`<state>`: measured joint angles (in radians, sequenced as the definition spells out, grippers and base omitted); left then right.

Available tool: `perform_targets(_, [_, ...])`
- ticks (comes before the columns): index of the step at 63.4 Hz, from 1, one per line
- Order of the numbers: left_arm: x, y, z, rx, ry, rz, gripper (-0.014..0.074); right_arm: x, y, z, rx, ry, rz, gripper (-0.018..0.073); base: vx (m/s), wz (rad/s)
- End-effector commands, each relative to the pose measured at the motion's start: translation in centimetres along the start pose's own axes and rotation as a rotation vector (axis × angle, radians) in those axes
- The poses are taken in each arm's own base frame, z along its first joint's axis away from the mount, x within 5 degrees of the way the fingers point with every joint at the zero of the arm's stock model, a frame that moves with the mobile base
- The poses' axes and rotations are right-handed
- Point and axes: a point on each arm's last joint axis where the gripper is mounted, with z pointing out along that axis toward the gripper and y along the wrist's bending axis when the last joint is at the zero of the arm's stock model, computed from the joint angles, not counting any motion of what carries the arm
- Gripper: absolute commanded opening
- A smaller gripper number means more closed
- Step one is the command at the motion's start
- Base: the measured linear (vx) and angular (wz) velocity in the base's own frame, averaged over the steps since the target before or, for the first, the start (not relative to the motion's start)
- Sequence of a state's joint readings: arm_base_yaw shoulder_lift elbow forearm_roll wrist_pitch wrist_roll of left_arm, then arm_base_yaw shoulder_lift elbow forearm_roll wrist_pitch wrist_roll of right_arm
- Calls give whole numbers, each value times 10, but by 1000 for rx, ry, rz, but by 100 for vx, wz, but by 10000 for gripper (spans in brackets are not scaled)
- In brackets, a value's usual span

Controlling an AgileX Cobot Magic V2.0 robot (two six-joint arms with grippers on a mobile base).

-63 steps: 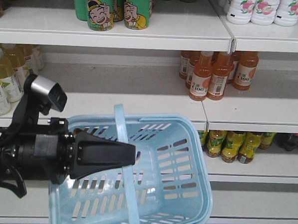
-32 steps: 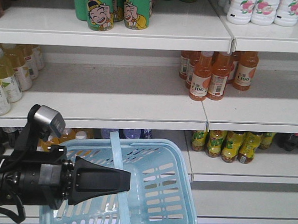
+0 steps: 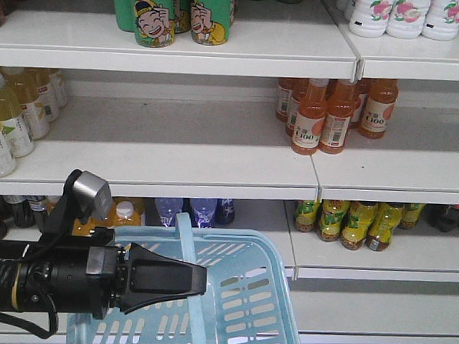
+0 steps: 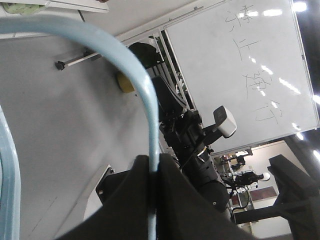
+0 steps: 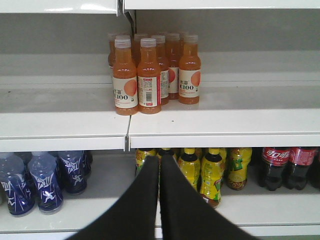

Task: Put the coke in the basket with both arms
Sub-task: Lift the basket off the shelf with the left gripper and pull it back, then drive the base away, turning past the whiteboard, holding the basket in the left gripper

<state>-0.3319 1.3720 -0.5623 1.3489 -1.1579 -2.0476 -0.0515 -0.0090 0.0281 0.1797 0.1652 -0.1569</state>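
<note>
- Left gripper [image 3: 199, 274] is closing tight on the hoop handle [image 3: 184, 231] of the one basket [image 3: 252, 327]. The left wrist view is showing that light blue hoop [image 4: 135, 70] pinched between both black jaws.
- One silver-grey camera block [image 3: 93, 196] is sitting on top of this arm.
- Hanging from that grip, the basket is sitting low in the front view, before the bottom shelf.
- The right gripper [image 5: 159, 162] is pointing at the shelves with its two jaws pressed together and nothing between them.
- The right arm [image 4: 197, 145] is showing in the left wrist view, beside a whiteboard [image 4: 240, 65].
- On the bottom shelf, three blue bottles [image 3: 202, 211] are standing just behind the basket, and at least four yellow-green bottles [image 3: 357, 225] are standing to the right.
- Two cola bottles [image 5: 272, 167] are showing red labels at the far right of that shelf.
- On the middle shelf, a cluster of orange bottles [image 3: 321, 119] is standing with two in the front row, and several pale yellow bottles [image 3: 17, 118] are lining the left end.
- On the top shelf, two green cans [image 3: 154, 18] are fronting a group, and three white bottles [image 3: 399, 15] are standing at the right.
</note>
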Motion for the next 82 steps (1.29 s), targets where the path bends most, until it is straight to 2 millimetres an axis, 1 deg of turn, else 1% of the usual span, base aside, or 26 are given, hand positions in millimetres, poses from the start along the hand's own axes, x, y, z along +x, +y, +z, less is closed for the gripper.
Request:
perform_targets(1, [-1,-32,-3,254,20,31,-8,-2,-1,-1,9,-72,-7,-5,0,0])
perform_targets(54, [0,-31,-3,246,35,36,-8,-2,-1,-1,10,-73,-7,-5,0,-1])
perform_targets(82, [0,-31,-3,246,35,36,-8,-2,-1,-1,10,-72,-7,-5,-2,-13])
